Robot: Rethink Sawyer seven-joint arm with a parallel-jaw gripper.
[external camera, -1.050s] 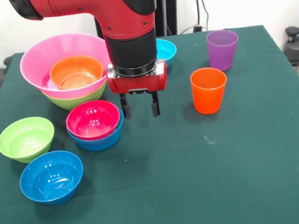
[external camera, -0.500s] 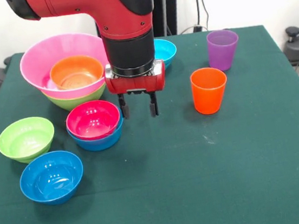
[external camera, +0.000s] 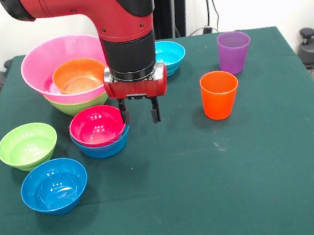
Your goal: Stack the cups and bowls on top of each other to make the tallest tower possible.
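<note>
- The gripper [external camera: 139,116] hangs with its two fingers spread and nothing between them, just beside the magenta-red bowl [external camera: 97,125], at the rim nearest the orange cup [external camera: 219,94].
- That bowl sits nested in a blue bowl [external camera: 104,147]; beyond it stands the tower [external camera: 70,76] (pink on lime, orange inside).
- I judge these bowls light, stiff and glossy, so slippery; pinching across the thin rim looks best.
- No brand, label or writing is readable anywhere.
</note>
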